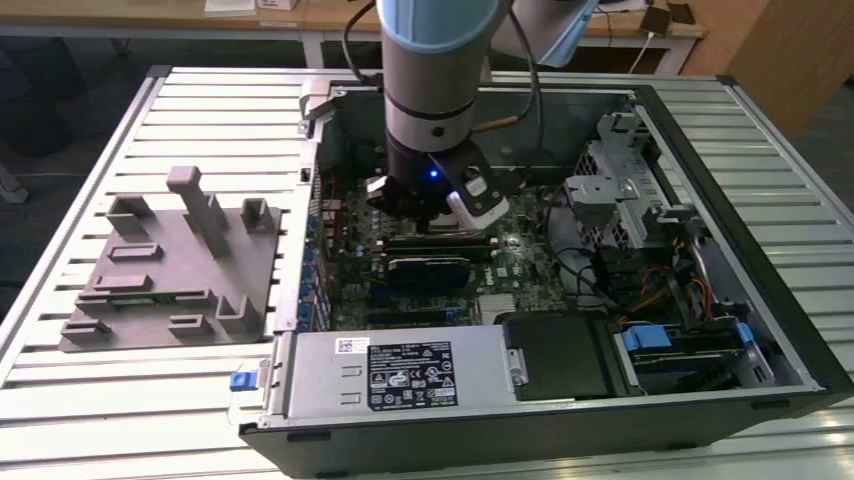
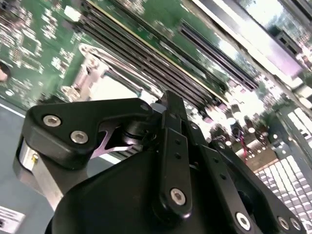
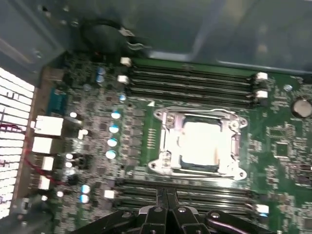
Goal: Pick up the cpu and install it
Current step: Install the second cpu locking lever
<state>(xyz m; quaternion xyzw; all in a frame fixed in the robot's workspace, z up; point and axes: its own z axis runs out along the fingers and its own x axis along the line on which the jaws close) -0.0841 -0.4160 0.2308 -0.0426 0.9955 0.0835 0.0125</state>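
One cpu (image 3: 202, 144) noted lying flat inside socket frame (image 3: 235, 163), just ahead of the fingertips (image 3: 158, 202), with gripper (image 3: 164, 194) pinched together on nothing, presumably because a seated chip needs no grip.

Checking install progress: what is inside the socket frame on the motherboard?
In the first wrist view the cpu, a pale shiny square, lies inside the socket frame. Its seating on the contacts beneath is covered. The gripper is above the nearby slots.

The arm (image 1: 430, 90) stands upright, its claw (image 1: 434, 215) pointing straight down.
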